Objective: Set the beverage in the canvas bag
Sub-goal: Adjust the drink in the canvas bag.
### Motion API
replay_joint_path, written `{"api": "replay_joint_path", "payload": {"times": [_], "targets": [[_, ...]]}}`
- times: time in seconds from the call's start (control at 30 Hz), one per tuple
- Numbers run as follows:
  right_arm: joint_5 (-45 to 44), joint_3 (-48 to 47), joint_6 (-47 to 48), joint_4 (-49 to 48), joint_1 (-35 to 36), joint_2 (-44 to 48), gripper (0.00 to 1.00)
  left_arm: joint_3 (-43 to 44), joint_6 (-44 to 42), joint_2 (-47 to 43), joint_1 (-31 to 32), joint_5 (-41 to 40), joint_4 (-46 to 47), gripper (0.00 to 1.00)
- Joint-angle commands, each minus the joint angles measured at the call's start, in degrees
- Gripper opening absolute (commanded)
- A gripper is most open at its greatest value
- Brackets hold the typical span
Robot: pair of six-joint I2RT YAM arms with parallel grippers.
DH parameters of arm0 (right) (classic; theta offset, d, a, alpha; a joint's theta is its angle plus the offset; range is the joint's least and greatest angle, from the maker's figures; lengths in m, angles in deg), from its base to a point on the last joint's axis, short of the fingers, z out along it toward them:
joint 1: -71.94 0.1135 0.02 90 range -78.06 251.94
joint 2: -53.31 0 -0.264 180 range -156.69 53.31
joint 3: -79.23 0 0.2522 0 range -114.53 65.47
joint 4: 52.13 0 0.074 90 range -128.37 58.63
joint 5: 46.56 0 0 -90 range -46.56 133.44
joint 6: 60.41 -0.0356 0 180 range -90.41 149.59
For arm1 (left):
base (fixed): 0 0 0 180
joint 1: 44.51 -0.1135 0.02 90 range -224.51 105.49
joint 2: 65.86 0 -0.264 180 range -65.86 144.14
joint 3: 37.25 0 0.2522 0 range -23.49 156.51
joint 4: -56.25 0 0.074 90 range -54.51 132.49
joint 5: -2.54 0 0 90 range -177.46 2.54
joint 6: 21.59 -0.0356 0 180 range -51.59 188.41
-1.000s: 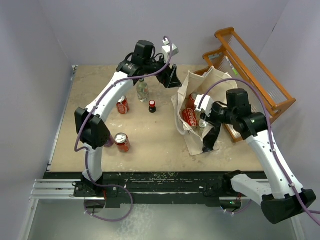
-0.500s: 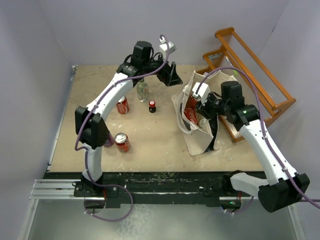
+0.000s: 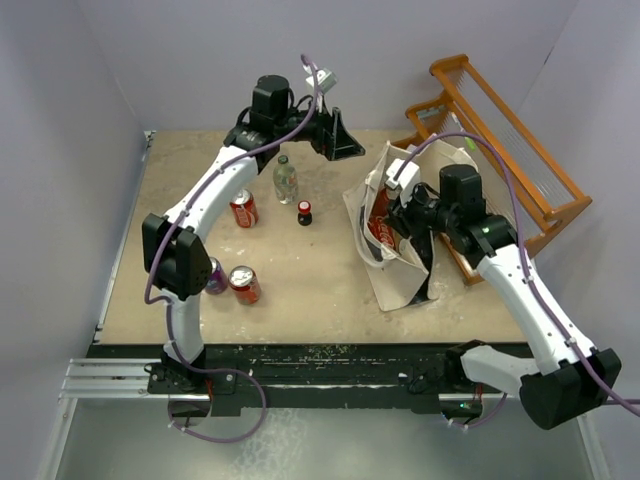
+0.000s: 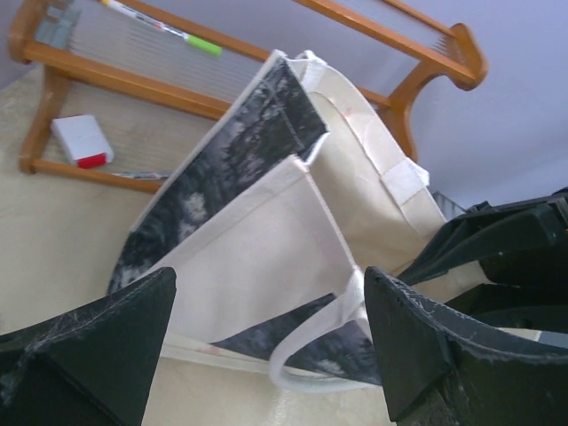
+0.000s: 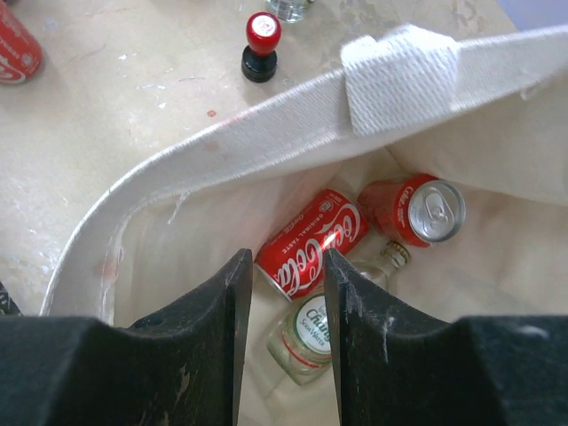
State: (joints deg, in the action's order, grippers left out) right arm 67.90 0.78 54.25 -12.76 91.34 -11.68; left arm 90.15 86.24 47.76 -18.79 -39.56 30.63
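The canvas bag (image 3: pixel 392 275) stands open at the right of the table, cream with a dark print (image 4: pixel 240 142). Inside it lie two red cola cans (image 5: pixel 312 244) (image 5: pixel 413 209) and a clear soda-water bottle (image 5: pixel 306 335). My right gripper (image 5: pixel 284 262) hovers over the bag's mouth, jaws a little apart with nothing between them. My left gripper (image 3: pixel 350 150) hangs wide open and empty at the bag's back left corner, facing its loop handle (image 4: pixel 302 355). On the table stand a clear bottle (image 3: pixel 285 180), a small red-capped bottle (image 3: pixel 304 212), two red cans (image 3: pixel 245 210) (image 3: pixel 243 283) and a purple can (image 3: pixel 215 275).
The orange wooden rack (image 3: pixel 500 140) stands right behind the bag, with a small white and red box (image 4: pixel 78 142) on its shelf. The table's left edge runs along a wall. The loose drinks cluster left of the bag.
My right gripper has shifted a little over the bag's mouth, and its jaws have parted slightly. My left gripper has lifted a little.
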Motion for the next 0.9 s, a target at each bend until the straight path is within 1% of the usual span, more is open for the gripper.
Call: {"api": "replay_joint_path", "payload": {"times": [0.0,0.1,0.23,0.3,0.4,0.47,0.53,0.63,0.73,0.8,0.87], "targets": [[-3.7,1.6,-8.3,2.5,0.0,2.9,0.4,2.5,4.7,-0.1,2.2,3.7,1.9,0.89],[-5.9,1.9,-10.0,3.2,0.1,5.2,0.4,4.5,4.3,2.1,3.9,2.9,-1.2,0.89],[-7.8,2.6,-10.4,7.8,0.0,6.4,0.39,6.0,4.6,4.2,5.5,2.3,-3.1,0.88],[-7.7,3.8,-10.4,9.0,0.0,7.8,0.38,6.1,4.2,4.8,6.0,-0.1,-5.1,0.86],[-6.1,4.1,-10.8,9.9,-0.1,8.7,0.35,4.1,3.2,4.5,6.0,-4.4,-7.0,0.78],[-4.5,3.9,-10.6,10.7,-0.1,8.6,0.33,2.0,2.1,3.8,6.0,-5.8,-7.6,0.72],[-3.6,2.4,-10.4,13.0,0.0,7.6,0.31,0.1,1.2,3.0,6.1,-7.3,-8.4,0.64],[-2.8,-2.5,-8.6,20.0,0.0,3.7,0.28,-2.8,-0.1,1.5,6.0,-8.0,-8.7,0.53],[-3.2,-7.0,-7.2,25.4,0.0,1.9,0.27,-5.2,-0.7,0.1,6.1,-7.5,-8.0,0.44],[-3.2,-10.0,-4.3,30.5,0.0,1.0,0.25,-6.7,-1.4,-0.8,6.1,-6.9,-7.2,0.37],[-3.3,-12.1,1.0,36.8,0.0,0.3,0.24,-7.8,-2.3,-1.6,6.1,-6.5,-6.8,0.31]]}}
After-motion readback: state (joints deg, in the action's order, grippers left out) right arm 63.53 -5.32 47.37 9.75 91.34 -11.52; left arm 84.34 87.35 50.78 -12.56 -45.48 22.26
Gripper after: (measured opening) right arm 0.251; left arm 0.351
